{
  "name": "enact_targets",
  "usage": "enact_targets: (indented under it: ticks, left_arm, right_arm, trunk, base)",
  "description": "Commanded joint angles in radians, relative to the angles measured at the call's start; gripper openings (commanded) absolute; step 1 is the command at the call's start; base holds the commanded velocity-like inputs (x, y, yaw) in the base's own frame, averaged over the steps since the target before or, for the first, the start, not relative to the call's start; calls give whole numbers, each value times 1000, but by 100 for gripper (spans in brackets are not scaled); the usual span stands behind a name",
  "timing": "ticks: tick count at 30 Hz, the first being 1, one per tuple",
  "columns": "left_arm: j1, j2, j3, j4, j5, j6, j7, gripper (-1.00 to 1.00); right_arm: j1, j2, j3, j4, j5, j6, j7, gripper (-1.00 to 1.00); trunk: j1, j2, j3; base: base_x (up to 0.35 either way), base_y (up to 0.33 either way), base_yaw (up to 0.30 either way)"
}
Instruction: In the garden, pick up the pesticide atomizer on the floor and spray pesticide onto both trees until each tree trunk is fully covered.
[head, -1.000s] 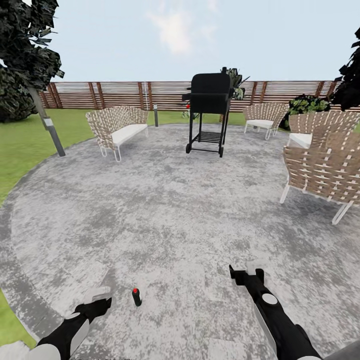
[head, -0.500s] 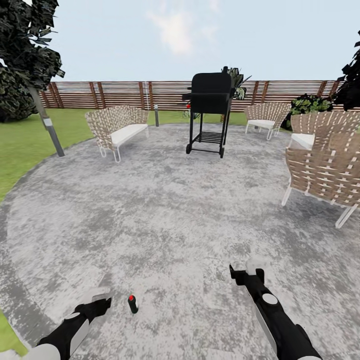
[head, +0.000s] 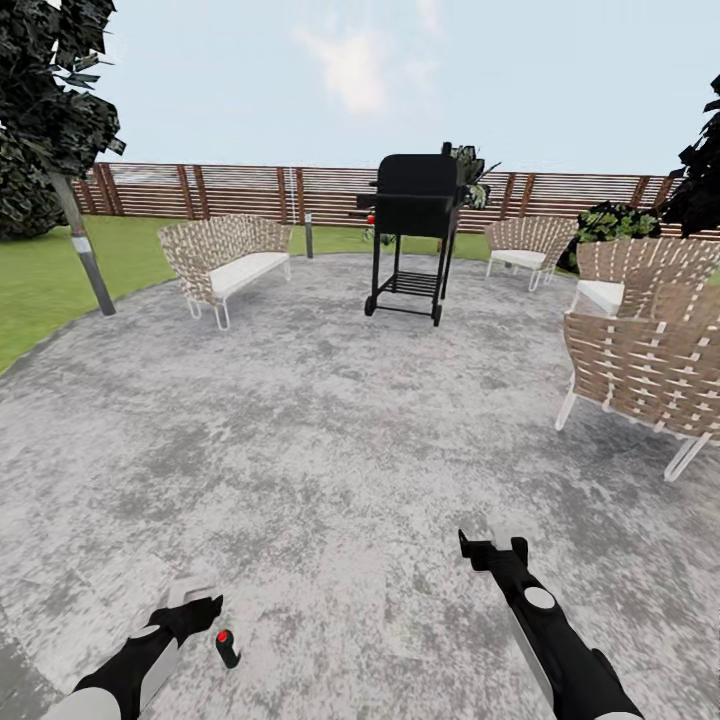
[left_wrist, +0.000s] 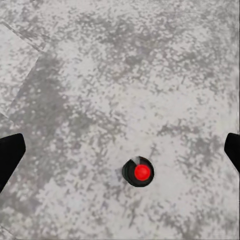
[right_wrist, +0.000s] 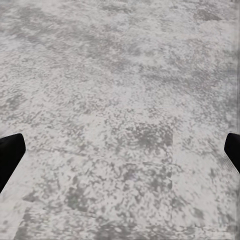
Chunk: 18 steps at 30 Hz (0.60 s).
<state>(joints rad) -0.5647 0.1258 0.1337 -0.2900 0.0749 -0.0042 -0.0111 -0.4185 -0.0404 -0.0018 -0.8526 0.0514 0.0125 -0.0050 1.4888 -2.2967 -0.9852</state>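
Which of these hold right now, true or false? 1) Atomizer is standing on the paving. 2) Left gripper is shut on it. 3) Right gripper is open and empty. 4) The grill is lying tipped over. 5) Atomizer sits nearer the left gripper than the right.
1) True. The pesticide atomizer stands upright on the concrete floor, red top up.
2) False. The left gripper is open and apart from the atomizer; the left wrist view shows the bottle between the spread fingertips, untouched.
3) True. The right gripper is open over bare paving.
4) False. The black grill stands upright on its legs.
5) True. It sits just beside the left gripper, well away from the right.
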Motion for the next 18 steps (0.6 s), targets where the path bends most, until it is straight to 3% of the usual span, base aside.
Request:
enact_targets:
  ticks: [1, 8, 12, 13, 18]
  left_arm:
    - [-1, 0, 1, 0, 8, 0, -1, 100]
    - [0, -2, 6, 0, 8, -2, 0, 100]
    - [0, -2, 9, 0, 8, -2, 0, 100]
    - [0, -2, 8, 1, 8, -35, 0, 100]
    - [0, -3, 7, 2, 8, -64, 2, 100]
  right_arm:
    - [0, 0, 0, 0, 5, 1, 0, 100]
    - [0, 0, 0, 0, 5, 1, 0, 100]
    - [0, 0, 0, 0, 5, 1, -1, 100]
    - [0, 0, 0, 0, 5, 1, -1, 100]
    - [0, 0, 0, 0, 5, 1, 0, 100]
  trunk:
    - [0, 0, -1]
    - [0, 0, -1]
    - [0, 0, -1]
    - [0, 0, -1]
    - [0, 0, -1]
  base:
    - [127, -261, 114]
    - [46, -238, 233]
    - [0, -13, 277]
    - [0, -1, 258]
    - [71, -67, 174]
